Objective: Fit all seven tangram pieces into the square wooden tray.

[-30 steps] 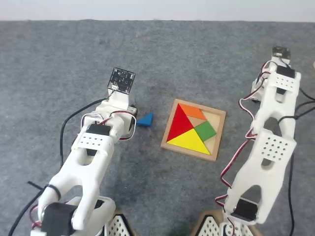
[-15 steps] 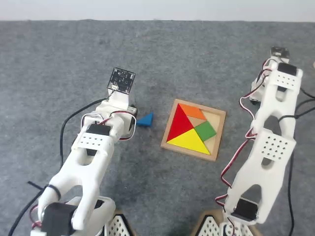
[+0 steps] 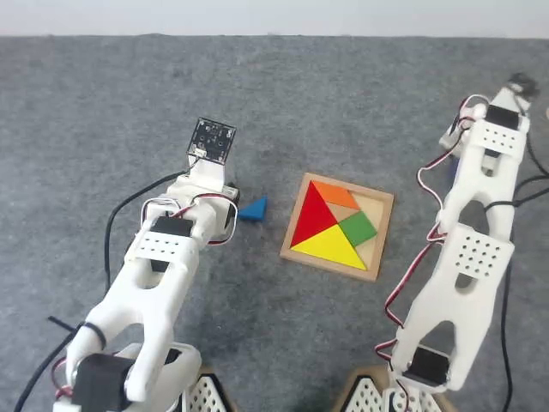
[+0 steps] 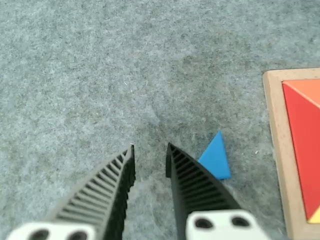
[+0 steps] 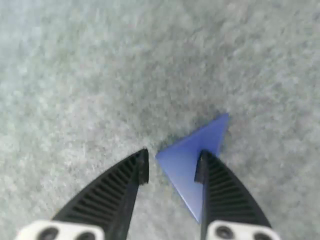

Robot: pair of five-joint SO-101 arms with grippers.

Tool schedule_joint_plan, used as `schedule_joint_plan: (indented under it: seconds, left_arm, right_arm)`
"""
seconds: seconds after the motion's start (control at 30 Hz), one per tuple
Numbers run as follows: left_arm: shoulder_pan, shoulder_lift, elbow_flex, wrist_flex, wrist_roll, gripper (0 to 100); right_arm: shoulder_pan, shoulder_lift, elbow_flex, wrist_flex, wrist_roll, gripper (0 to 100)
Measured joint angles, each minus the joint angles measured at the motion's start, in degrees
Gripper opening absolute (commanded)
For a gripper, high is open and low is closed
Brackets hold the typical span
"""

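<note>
The square wooden tray (image 3: pixel 386 233) lies a little right of the middle of the high view. A red triangle (image 3: pixel 310 216), a yellow triangle (image 3: pixel 330 248), an orange piece (image 3: pixel 336 196) and a green square (image 3: pixel 358 228) are already inside it. A small blue triangle (image 3: pixel 254 209) lies flat on the grey carpet (image 3: pixel 103 103), just left of the tray. The left claw (image 4: pixel 150 146) hangs beside this triangle, partly open and holding nothing. The right claw (image 5: pixel 173 151) is open over a larger violet-blue triangle (image 5: pixel 187 155), with one corner between its jaws; I cannot tell if it touches. I think these pieces are light, stiff and thin, with smooth faces, so it is better to pinch them across two edges. The tray's raised rim may catch a piece.
</note>
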Motion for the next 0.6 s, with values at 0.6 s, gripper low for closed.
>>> schedule_joint_plan:
  seconds: [0.6]
  left_arm:
    - [0.00,0.00,0.00,0.00,0.00,11]
  right_arm:
    - [-0.62,4.92,-10.29,22.77,16.44,15.3]
